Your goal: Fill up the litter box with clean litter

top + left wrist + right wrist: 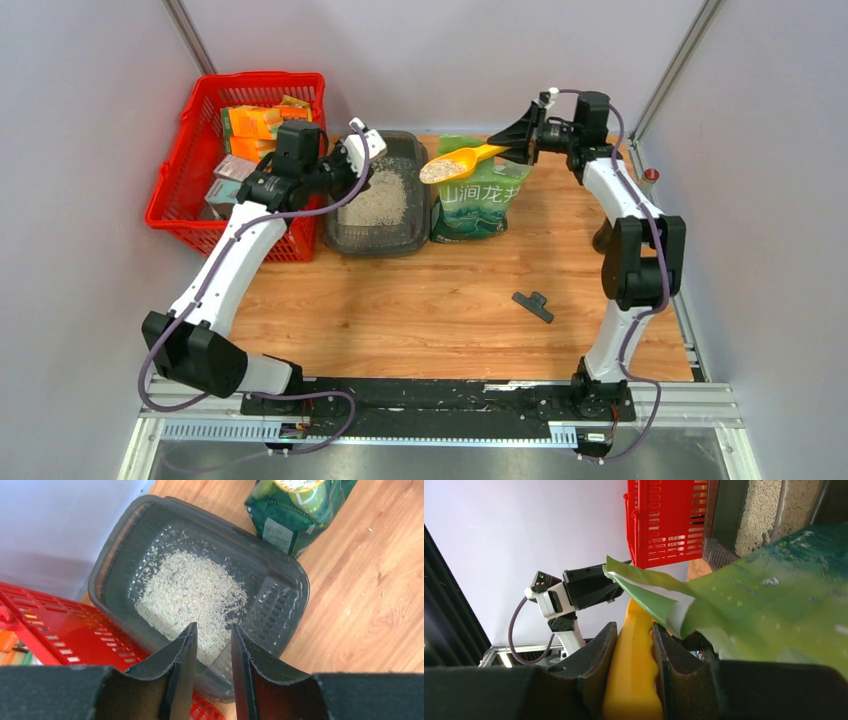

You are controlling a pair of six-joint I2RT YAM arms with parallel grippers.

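The dark grey litter box [385,243] stands at the back of the table, with a patch of pale clean litter [380,198] on its floor. Both also show in the left wrist view, the box [120,555] and the litter [192,592]. My left gripper [368,143] hovers over the box's left side, with its jaws [213,627] a small way apart and empty. My right gripper [520,143] is shut on the handle of a yellow scoop [634,680]. The scoop [470,156] is heaped with litter [440,170] and held level over the bag.
A green printed bag [480,200] with its top open stands right of the box, and its flap [649,587] hangs beside my right fingers. A red mesh basket [180,200] with packets sits left of the box. A black clip [532,305] lies on the wood. Walls enclose the table.
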